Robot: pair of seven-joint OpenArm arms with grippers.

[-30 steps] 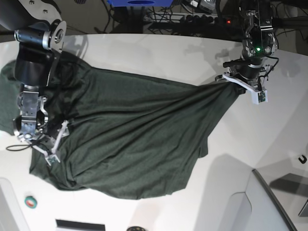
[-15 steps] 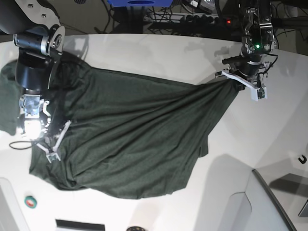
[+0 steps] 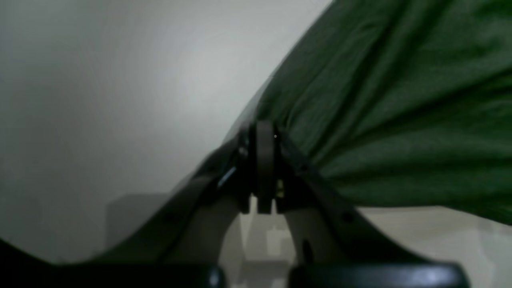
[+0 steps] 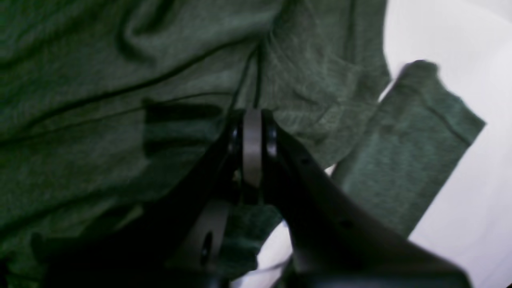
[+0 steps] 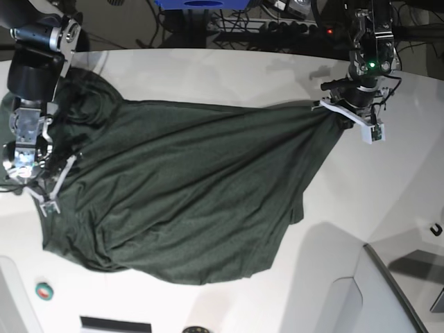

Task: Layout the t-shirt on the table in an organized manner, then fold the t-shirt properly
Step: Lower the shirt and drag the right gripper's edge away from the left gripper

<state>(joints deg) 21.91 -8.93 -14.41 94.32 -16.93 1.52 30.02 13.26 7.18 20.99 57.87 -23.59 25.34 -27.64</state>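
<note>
Bare table (image 5: 208,76) behind t-shirt (image 5: 194,201); roll (image 5: 44,291) front-left.

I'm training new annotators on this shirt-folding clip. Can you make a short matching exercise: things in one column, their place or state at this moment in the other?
Things:
1. t-shirt
2. left end effector
3. right end effector
4. table

Place or state:
A. white, lying under the cloth
B. shut on fabric at the base view's right
C. dark green, stretched out, still wrinkled
D. shut on fabric at the base view's left

Pairs: 1-C, 2-B, 3-D, 4-A
</note>
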